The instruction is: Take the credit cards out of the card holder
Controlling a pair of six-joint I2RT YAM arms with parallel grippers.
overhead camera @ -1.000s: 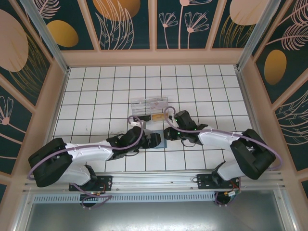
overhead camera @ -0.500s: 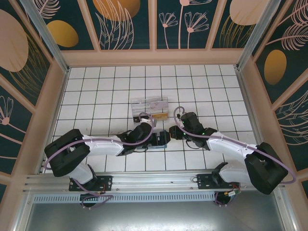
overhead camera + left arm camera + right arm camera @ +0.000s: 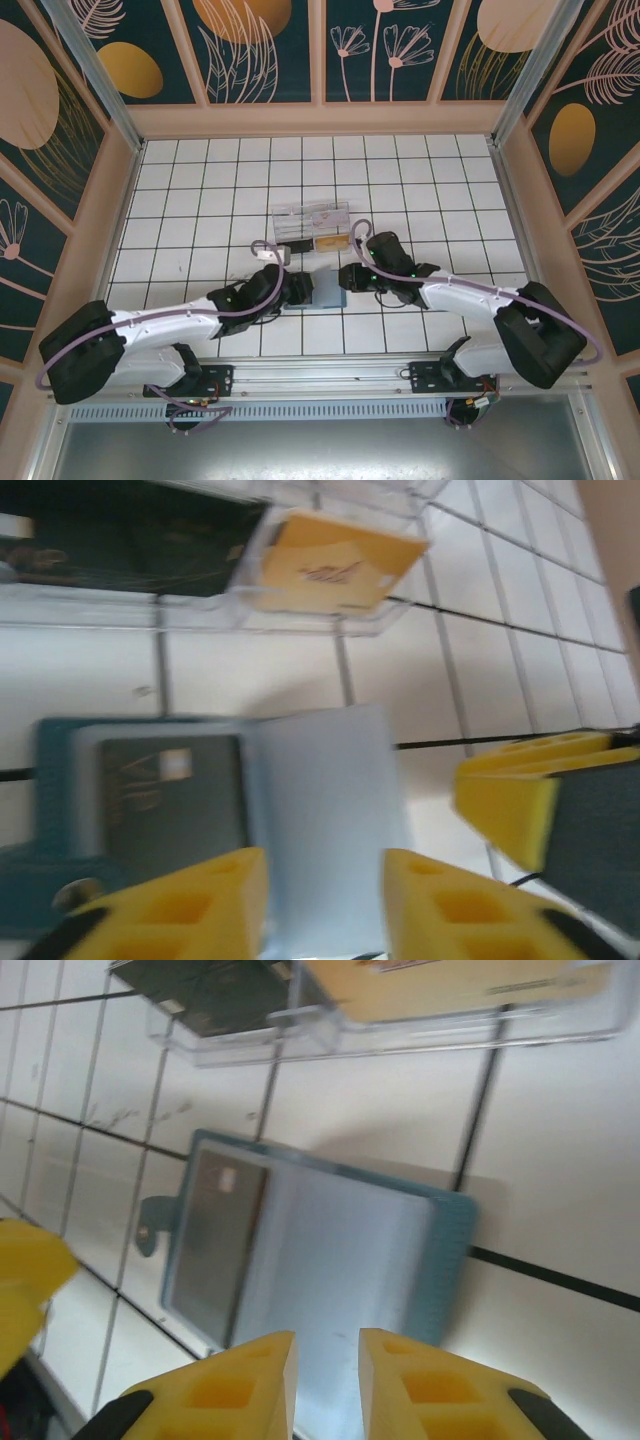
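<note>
The card holder (image 3: 328, 290) lies open and flat on the tiled table between my two grippers. Its rim is teal (image 3: 450, 1260) and its inside is a pale greyish-blue flap (image 3: 320, 810). A dark credit card (image 3: 165, 795) (image 3: 210, 1245) sits in its left pocket. My left gripper (image 3: 300, 288) (image 3: 322, 865) hovers at the holder's left edge, jaws a little apart over the flap and gripping nothing. My right gripper (image 3: 348, 278) (image 3: 327, 1345) is at the holder's right edge, jaws narrowly apart above the flap. Its yellow finger (image 3: 530, 790) also appears in the left wrist view.
Just behind the holder stands a clear plastic compartment box (image 3: 310, 225). It contains a yellow card (image 3: 335, 565) (image 3: 450, 985) and a dark card (image 3: 130, 540) (image 3: 215, 990). Wooden walls with patterned panels enclose the table on three sides.
My left gripper narrowed from wide open and drew back a little to the holder's left edge. The right gripper rose a little at the holder's right edge, jaws slightly narrower.
</note>
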